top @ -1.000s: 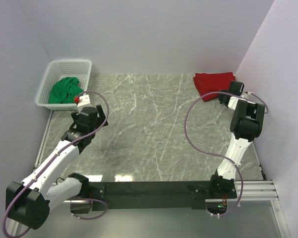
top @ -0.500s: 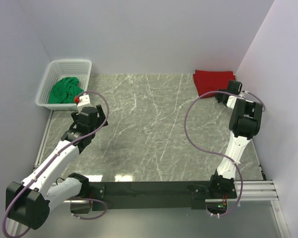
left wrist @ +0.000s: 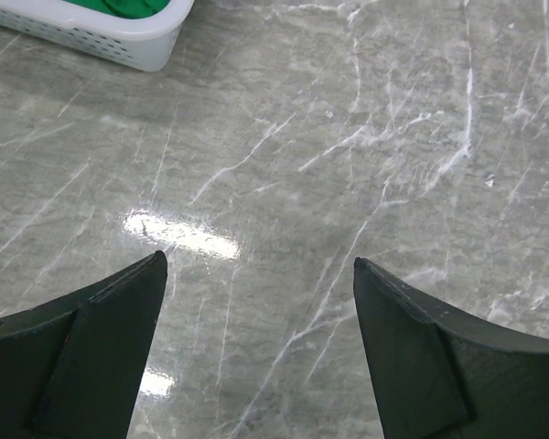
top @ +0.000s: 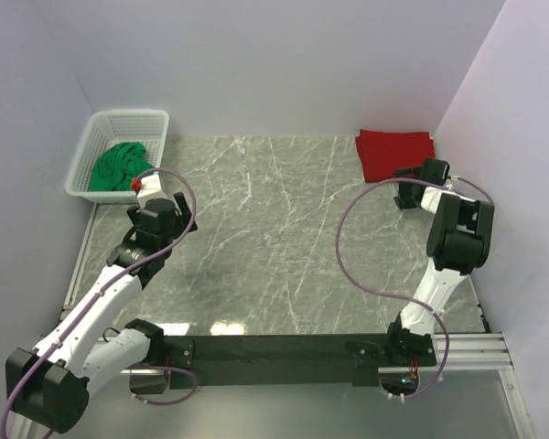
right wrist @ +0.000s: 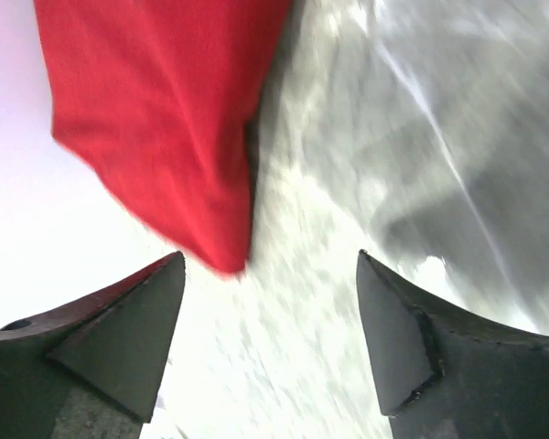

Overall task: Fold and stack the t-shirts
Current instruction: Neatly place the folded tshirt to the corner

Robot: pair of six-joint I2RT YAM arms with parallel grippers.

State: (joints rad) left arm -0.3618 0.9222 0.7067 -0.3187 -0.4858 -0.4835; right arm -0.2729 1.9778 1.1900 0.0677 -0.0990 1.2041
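Readable text: none in any view.
basket (top: 128, 119): bare white lattice, no label legible.
green t-shirt (top: 119, 166): plain cloth inside the basket — no print or lettering.
red t-shirt (top: 395, 154): plain cloth, far to the right of the basket — no print.
surface (top: 274, 229): grey veining only.
red tab (top: 140, 183): on the left arm, just in front of the basket; too small to read.

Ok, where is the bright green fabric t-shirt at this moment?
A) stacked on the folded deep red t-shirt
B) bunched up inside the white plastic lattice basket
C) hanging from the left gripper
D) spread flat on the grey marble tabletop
B: the top view shows the green t-shirt crumpled inside the white lattice basket at the far left corner, well apart from the red t-shirt at the far right.
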